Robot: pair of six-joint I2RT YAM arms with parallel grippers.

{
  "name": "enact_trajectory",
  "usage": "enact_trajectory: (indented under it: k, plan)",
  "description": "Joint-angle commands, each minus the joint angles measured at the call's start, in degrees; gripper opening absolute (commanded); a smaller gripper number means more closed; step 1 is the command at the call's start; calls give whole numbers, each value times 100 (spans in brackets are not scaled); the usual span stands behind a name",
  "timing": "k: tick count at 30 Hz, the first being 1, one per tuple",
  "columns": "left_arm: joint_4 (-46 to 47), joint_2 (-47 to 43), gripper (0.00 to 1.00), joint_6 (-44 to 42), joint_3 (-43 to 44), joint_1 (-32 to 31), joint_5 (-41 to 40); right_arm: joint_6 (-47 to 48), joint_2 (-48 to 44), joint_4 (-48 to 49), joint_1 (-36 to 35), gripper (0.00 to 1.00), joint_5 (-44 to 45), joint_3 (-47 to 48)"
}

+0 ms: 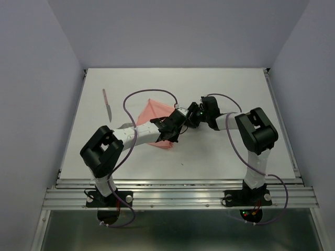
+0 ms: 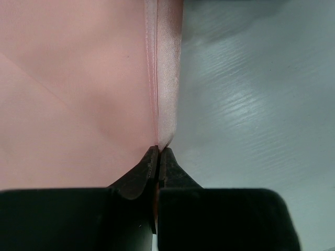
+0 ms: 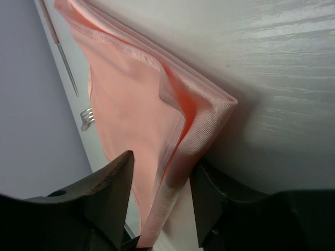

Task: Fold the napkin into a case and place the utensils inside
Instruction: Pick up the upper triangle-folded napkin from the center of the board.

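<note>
Item: left end effector (image 2: 158,151), pinched shut on hem of napkin (image 2: 78,78), cloth stretching ahead of tips. Item: right end effector (image 3: 162,167), jaws apart astride folded corner, gripping nothing yet. Item: utensils (image 3: 86,117), beyond napkin's far edge, on worktop (image 3: 272,63). Hazard: right jaws may catch one layer only; uneven pull would slip hem, spoil fold.

No lettering, label, brand, number or sign can be read in any view, neither on the napkin (image 1: 151,113) nor on the table (image 1: 220,157) around it.
</note>
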State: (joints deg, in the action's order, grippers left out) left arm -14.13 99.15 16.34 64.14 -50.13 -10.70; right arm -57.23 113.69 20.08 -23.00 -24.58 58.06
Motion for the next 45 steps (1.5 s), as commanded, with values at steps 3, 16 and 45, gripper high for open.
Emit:
enact_trajectory:
  k: [3, 16, 45]
  plan:
    - [121, -283, 0, -87, -130, 21, 33, -25, 110, -109, -55, 39, 278, 74]
    - [51, -441, 80, -280, -253, -303, -291, 19, 84, -127, -55, 1, 366, 118]
    - [-169, 622, 58, -386, 64, -1139, -2225, -86, -198, -127, -55, 1, 384, -23]
